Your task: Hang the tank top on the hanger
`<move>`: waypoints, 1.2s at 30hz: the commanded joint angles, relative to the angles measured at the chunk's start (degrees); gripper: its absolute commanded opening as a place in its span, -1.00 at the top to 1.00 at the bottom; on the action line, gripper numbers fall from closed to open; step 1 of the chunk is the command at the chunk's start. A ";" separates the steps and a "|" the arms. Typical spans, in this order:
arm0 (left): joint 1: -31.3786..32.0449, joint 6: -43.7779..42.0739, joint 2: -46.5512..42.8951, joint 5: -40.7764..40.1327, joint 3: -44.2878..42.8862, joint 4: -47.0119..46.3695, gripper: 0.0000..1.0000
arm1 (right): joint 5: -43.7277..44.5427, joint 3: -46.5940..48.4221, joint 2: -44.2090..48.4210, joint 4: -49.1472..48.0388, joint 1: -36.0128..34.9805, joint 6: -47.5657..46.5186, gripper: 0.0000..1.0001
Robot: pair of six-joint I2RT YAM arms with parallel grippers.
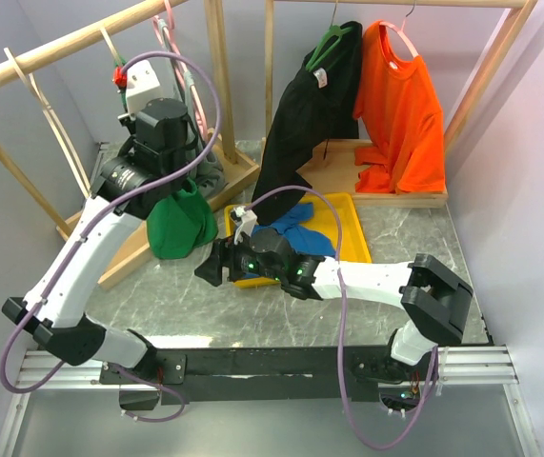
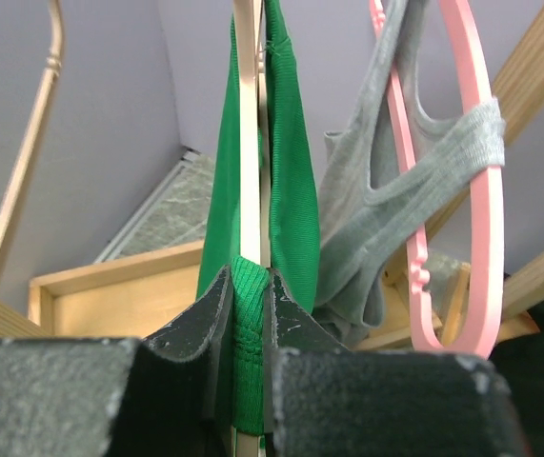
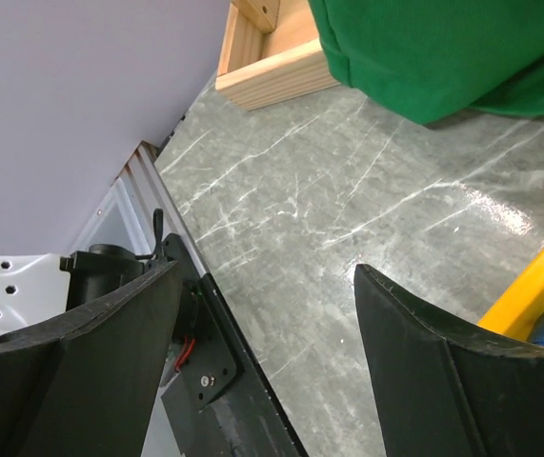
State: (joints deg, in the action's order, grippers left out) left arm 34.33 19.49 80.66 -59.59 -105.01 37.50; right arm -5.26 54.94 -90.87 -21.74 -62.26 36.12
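The tank top (image 1: 181,227) is hanging at the far left, a strap draping the hanger (image 2: 249,143), which the left gripper (image 2: 250,286) is pinching together with the fabric. The right gripper (image 3: 267,276) is hovering agape near the yellow tray (image 1: 350,228). Judging by this, dressing is mostly done, though the other strap is staying hidden.

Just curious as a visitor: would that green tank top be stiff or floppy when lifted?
Probably floppy: the tank top sags in a loose bundle below the left end effector. Likely light and squashable, since its fabric bunches between the fingers. Its ribbed knit probably grips rather than slips.
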 commanded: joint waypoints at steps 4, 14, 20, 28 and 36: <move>-0.05 -5.94 1.86 -5.09 -5.55 -6.64 0.98 | 0.77 1.31 2.10 -0.76 -0.67 -0.96 -0.61; -5.14 -5.87 6.26 0.25 -11.70 -3.31 0.98 | 1.21 0.70 3.42 0.12 -0.76 -1.40 -0.61; -7.78 -5.69 7.75 2.81 -12.49 -2.78 0.96 | 1.39 0.52 4.03 0.56 -0.76 -1.49 -0.61; -10.07 -3.75 7.50 7.47 -11.54 -1.54 0.90 | 1.57 -0.53 4.47 0.12 -0.58 -0.96 -0.61; -10.42 -2.61 4.51 10.02 -7.05 -2.43 0.27 | 1.65 -0.71 5.97 0.99 -1.11 -0.17 -0.61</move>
State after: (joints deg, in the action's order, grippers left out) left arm 24.27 15.79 88.44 -51.79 -112.68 37.47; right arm -4.73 54.74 -88.49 -20.03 -62.52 35.64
